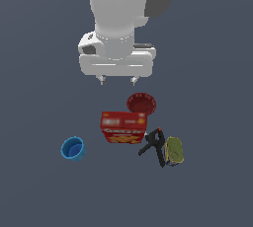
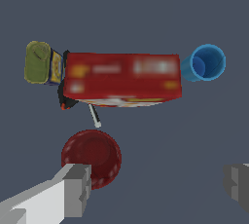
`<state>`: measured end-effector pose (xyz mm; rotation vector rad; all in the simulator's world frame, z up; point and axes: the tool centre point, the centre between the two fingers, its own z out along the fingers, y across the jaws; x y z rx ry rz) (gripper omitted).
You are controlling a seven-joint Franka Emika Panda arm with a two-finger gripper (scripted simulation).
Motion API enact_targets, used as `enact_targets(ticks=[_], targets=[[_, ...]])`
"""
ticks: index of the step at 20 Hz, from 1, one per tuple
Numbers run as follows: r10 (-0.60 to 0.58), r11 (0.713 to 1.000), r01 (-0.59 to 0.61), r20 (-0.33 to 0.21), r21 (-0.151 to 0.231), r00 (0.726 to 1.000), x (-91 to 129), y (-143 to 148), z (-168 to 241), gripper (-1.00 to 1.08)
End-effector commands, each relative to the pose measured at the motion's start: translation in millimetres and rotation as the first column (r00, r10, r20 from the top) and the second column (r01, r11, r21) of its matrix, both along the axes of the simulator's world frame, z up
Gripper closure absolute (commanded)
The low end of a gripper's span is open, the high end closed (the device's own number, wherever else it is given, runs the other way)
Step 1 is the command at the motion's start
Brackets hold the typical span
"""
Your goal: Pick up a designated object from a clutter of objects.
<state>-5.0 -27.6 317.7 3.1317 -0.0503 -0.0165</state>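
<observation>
Blue cup (image 1: 73, 148) upright on the desk (image 1: 34, 191), apart from the clutter, off the exterior view's left of the red cracker box (image 1: 123, 127). Then dark red bowl (image 1: 141, 103), black clamp (image 1: 153, 145), yellow-green can (image 1: 174, 151). Hand (image 1: 117, 80) above, released, holding nothing.

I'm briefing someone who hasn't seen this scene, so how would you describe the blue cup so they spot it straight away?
Start at the red box, the biggest item in the clutter. To the exterior view's left of it, and apart from the box there, stands the blue cup. It is the only bright blue thing: small, round and hollow, unlike the dark red bowl, the black clamp and the yellow-green can.
</observation>
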Motion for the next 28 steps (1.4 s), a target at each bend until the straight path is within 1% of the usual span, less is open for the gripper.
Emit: enact_targets(ticks=[1, 8, 15, 21, 28], targets=[[0.0, 1.0, 0.0, 0.0, 0.0, 1.0, 0.0, 0.0, 0.0, -0.2], [0.02, 1.0, -0.02, 0.002, 0.007, 1.0, 0.2, 9.2, 5.5, -0.2], [0.002, 1.0, -0.002, -0.003, 0.011, 1.0, 5.9, 5.8, 4.0, -0.2], [-0.049, 0.999, 0.049, -0.016, 0.021, 0.999, 22.6, -3.5, -0.6, -0.2], [-0.15, 0.988, 0.152, -0.046, 0.039, 0.988, 54.6, -23.7, -13.3, -0.2]])
